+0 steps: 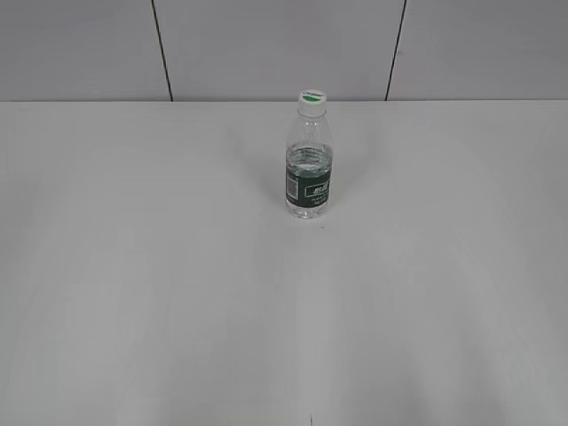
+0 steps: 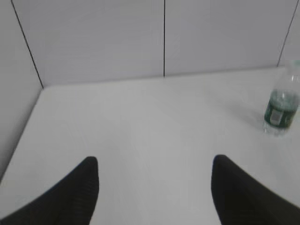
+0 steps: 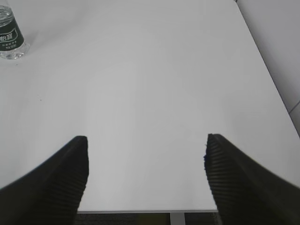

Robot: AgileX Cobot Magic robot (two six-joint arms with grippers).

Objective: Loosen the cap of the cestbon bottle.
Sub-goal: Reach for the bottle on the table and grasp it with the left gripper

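The cestbon bottle (image 1: 309, 169) stands upright on the white table, toward the back and near the middle, clear with a dark green label. Its white cap (image 1: 311, 98) with a green mark sits on the neck. The bottle also shows at the right edge of the left wrist view (image 2: 281, 110) and at the top left corner of the right wrist view (image 3: 10, 40), where the cap is cut off. My left gripper (image 2: 154, 164) is open and empty, far from the bottle. My right gripper (image 3: 146, 143) is open and empty over the table's near edge. Neither arm shows in the exterior view.
The white table (image 1: 177, 284) ends at a grey panelled wall (image 1: 266, 44) behind the bottle. A side wall (image 2: 14, 93) bounds the table's left end. The table's front edge (image 3: 140, 211) and right edge (image 3: 267, 75) show in the right wrist view.
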